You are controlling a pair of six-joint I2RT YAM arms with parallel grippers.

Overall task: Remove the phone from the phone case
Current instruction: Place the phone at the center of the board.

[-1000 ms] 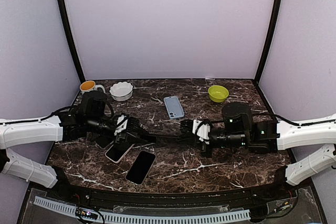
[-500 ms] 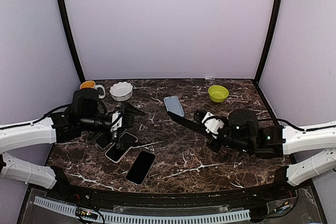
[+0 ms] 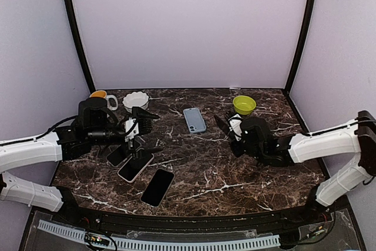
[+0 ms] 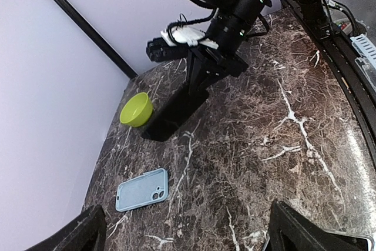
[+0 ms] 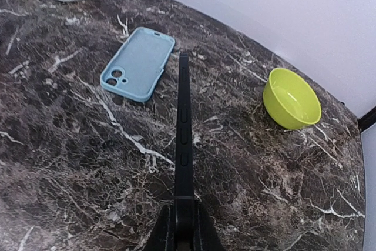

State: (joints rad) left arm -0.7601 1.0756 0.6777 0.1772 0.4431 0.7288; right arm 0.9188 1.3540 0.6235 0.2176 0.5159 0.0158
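Observation:
My right gripper (image 3: 230, 127) (image 5: 183, 227) is shut on the end of a black phone case (image 5: 183, 127) (image 4: 175, 110). It holds the case edge-on and tilted above the table, near the green bowl. My left gripper (image 3: 143, 132) (image 4: 194, 236) is open with nothing between its fingers. It sits at the left, well apart from the case. A black phone (image 3: 157, 187) lies flat near the front edge. A pink-rimmed phone (image 3: 134, 168) lies just left of it, under my left gripper.
A light blue phone case (image 3: 194, 120) (image 5: 138, 63) (image 4: 141, 189) lies open side up at the middle back. A green bowl (image 3: 244, 104) (image 5: 291, 98) stands back right. A white bowl (image 3: 136, 101) and an orange cup (image 3: 98, 96) stand back left. Another dark phone (image 3: 116, 156) lies at the left.
My left gripper has opened wider and moved up a little. My right gripper has carried the black case right and back, toward the green bowl.

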